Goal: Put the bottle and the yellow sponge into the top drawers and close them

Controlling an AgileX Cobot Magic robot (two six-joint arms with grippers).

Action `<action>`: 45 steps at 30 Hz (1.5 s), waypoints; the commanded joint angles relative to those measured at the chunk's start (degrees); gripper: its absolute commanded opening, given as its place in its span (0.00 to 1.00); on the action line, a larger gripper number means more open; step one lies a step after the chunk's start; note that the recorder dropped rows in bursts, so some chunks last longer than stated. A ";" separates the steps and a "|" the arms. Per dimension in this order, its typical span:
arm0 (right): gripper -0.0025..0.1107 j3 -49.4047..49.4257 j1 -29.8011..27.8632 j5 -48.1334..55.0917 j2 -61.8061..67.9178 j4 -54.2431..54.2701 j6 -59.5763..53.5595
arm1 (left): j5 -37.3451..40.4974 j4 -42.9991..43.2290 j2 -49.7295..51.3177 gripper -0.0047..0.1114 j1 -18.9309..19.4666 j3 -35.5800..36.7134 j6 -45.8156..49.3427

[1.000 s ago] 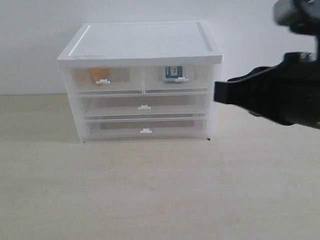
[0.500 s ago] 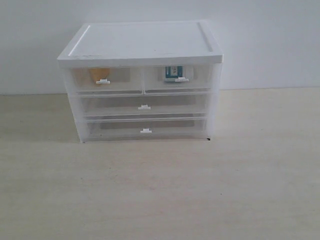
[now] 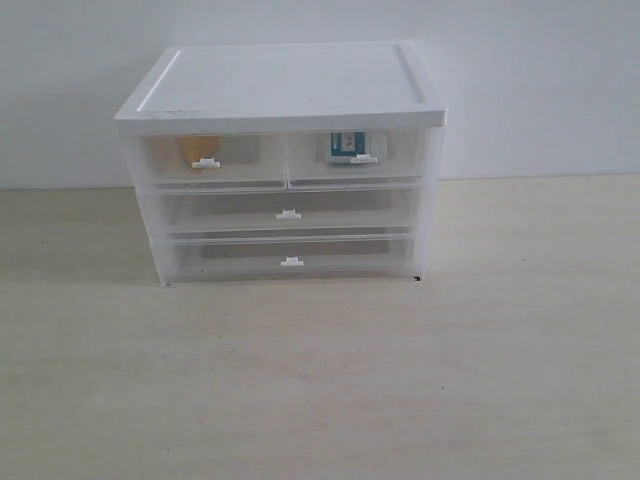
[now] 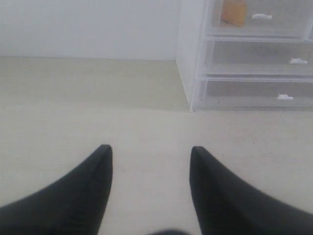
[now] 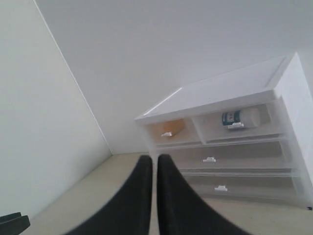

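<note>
The white-topped cabinet [image 3: 285, 85] stands at the back of the table. Both top drawers are pushed in flush. The yellow sponge [image 3: 199, 148] shows through the left top drawer [image 3: 212, 162]. The bottle [image 3: 350, 146], white with a blue-teal label, lies inside the right top drawer [image 3: 353, 158]. Neither arm appears in the exterior view. My left gripper [image 4: 150, 155] is open over bare table, well away from the cabinet [image 4: 193, 58], with nothing between its fingers. My right gripper [image 5: 154, 161] is shut on nothing, raised and facing the cabinet front from a distance; sponge [image 5: 168, 128] and bottle [image 5: 239, 117] show there too.
Two full-width drawers [image 3: 290, 212] sit shut below the top pair. A pale wall runs behind the cabinet. The light wooden tabletop [image 3: 320, 380] stretches in front of and beside it.
The right arm, which filled the right edge of the exterior view a second ago, has withdrawn out of that view. The drawers and their contents have not moved.
</note>
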 commanded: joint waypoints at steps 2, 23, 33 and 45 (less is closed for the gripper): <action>0.02 0.24 0.14 -2.13 -0.31 2.27 -1.90 | -0.41 0.09 -0.20 0.44 -0.51 0.22 0.25; 0.02 2.93 0.14 3.74 -0.31 72.67 -79.05 | -0.41 0.09 -0.20 0.44 -0.51 0.22 0.25; 0.02 10.10 -0.29 1.43 -0.56 72.32 -81.17 | -0.41 0.09 -0.20 0.44 -0.51 0.22 0.25; 0.02 10.10 -15.28 18.91 -7.00 66.44 -89.08 | -0.41 0.09 -0.20 0.44 -0.51 0.22 0.25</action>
